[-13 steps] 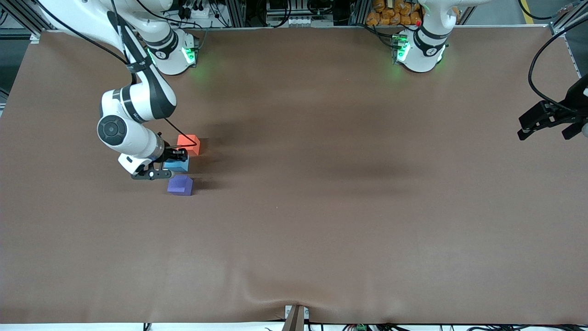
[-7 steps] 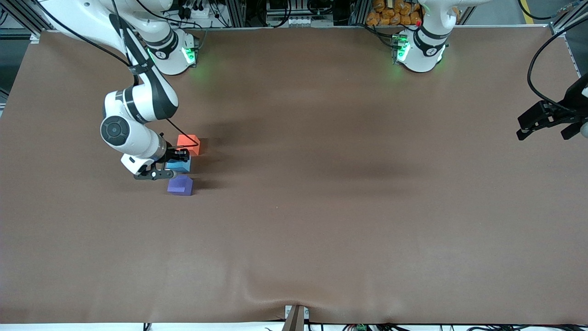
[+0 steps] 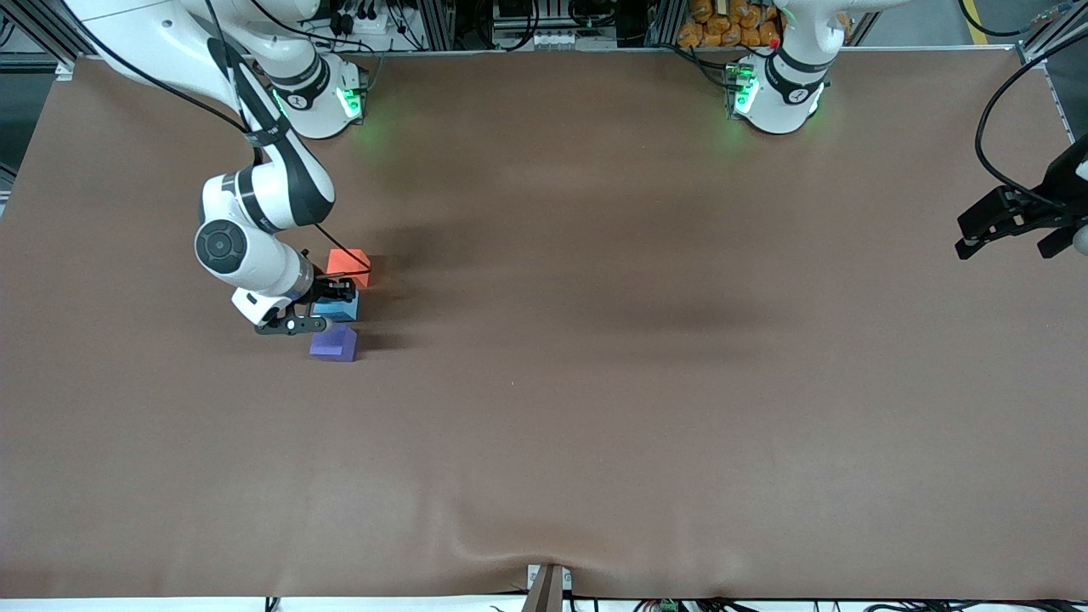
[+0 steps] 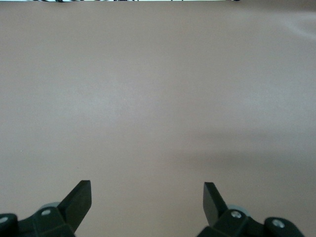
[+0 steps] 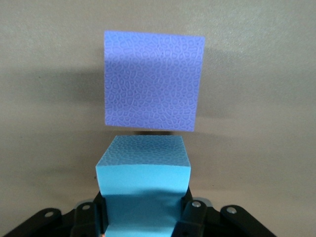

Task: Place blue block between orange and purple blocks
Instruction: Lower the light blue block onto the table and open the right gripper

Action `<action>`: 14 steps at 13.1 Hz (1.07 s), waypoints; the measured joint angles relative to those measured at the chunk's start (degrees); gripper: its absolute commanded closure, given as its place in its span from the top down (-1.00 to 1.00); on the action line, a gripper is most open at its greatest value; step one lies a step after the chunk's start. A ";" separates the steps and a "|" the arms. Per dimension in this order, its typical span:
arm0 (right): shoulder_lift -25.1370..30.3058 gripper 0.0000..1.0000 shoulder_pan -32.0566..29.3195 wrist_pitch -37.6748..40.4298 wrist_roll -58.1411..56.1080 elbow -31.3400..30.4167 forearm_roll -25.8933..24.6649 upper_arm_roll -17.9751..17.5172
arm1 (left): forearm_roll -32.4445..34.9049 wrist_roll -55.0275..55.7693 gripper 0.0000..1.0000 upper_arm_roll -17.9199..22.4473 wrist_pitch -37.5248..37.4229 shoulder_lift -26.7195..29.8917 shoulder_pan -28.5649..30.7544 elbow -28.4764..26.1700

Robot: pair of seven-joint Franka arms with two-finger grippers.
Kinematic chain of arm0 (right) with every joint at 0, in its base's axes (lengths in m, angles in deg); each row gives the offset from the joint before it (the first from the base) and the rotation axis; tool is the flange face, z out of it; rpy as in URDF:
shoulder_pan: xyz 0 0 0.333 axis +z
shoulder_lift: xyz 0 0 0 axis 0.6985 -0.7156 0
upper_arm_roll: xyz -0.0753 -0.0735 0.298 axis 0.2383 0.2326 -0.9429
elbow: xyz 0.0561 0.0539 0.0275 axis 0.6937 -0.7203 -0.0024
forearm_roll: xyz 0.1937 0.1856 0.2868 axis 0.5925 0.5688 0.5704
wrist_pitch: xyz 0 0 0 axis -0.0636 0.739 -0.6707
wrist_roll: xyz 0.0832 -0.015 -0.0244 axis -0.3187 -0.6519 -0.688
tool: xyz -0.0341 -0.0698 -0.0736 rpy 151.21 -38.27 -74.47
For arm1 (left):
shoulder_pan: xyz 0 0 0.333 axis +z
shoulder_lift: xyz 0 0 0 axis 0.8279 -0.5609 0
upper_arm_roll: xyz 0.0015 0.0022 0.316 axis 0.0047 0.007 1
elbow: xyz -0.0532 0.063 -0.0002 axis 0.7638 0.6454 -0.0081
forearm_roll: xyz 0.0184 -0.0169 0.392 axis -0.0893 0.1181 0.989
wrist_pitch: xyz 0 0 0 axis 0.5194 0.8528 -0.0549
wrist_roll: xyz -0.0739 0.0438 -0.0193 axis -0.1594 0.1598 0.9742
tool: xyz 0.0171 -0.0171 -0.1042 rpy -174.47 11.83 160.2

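Note:
My right gripper (image 3: 333,304) is shut on the sky-blue block (image 3: 342,308), which sits low between the other two cubes toward the right arm's end of the table. The orange block (image 3: 349,263) lies just farther from the front camera than the blue one. The purple block (image 3: 334,344) lies just nearer. In the right wrist view the blue block (image 5: 143,170) fills the space between the jaws, with the purple block (image 5: 153,81) close past it and the orange one hidden. My left gripper (image 4: 147,197) hangs open over bare cloth at the left arm's end of the table.
A brown cloth (image 3: 595,340) covers the whole table. The two arm bases (image 3: 319,93) (image 3: 778,89) stand along the edge farthest from the front camera. A small bracket (image 3: 548,586) sticks up at the edge nearest that camera.
The right arm has carried the blue block a little toward the table's middle, bringing it in line between the orange and purple cubes. The left arm has not moved.

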 measured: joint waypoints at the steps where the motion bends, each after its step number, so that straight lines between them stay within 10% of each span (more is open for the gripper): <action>1: -0.22 -0.19 0.00 -0.23 0.00 -0.06 0.00 0.00 | 0.00 0.00 1.00 0.00 0.00 0.00 0.00 0.00; 8: -1.91 -0.12 -0.01 -1.60 0.00 -0.14 0.01 0.09 | 0.00 0.00 1.00 -0.17 -0.05 -0.27 -0.16 -0.07; 12: -2.23 0.85 -0.05 -1.95 0.03 -0.16 0.04 0.12 | 0.00 0.00 1.00 -0.41 -0.13 -0.30 -0.34 -0.20; 14: -2.36 1.00 -0.07 -2.09 0.07 -0.18 0.08 0.14 | 0.00 0.00 1.00 -0.84 -0.18 -0.34 -0.80 -0.30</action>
